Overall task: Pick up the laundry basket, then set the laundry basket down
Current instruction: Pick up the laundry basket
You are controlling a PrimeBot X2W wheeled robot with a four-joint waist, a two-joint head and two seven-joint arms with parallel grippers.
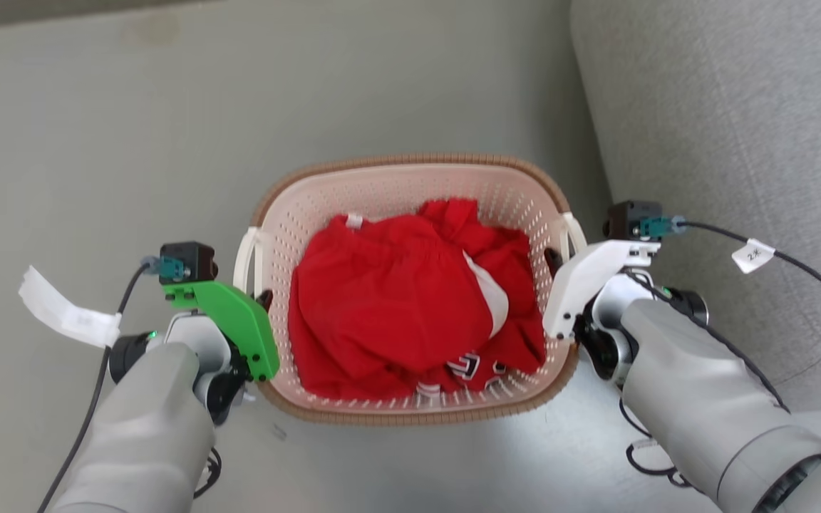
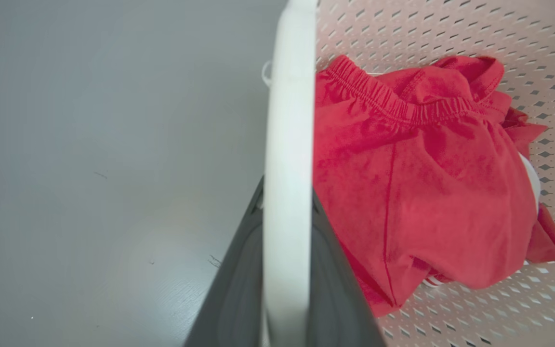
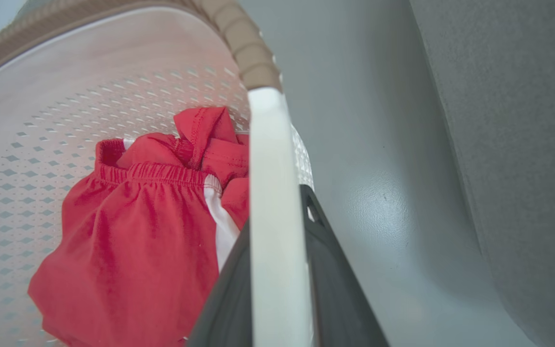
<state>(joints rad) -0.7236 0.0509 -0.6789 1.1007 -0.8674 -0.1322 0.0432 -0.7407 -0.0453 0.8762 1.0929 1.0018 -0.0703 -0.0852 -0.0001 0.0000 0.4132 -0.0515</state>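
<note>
Cream laundry basket [image 1: 410, 187] | left gripper [image 1: 263, 297], right gripper [image 1: 551, 261] clamped on opposite sides

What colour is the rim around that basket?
Brown, woven-look, on the laundry basket; best in the head view.

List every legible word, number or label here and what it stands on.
"2-K", last character unsure: small white paper tag on the right arm's black cable.
Too blurred to read: crumpled white paper tag on the left arm's cable.
Folded, unreadable: black-and-white print on the red cloth garment in the cream perforated plastic laundry basket.
</note>
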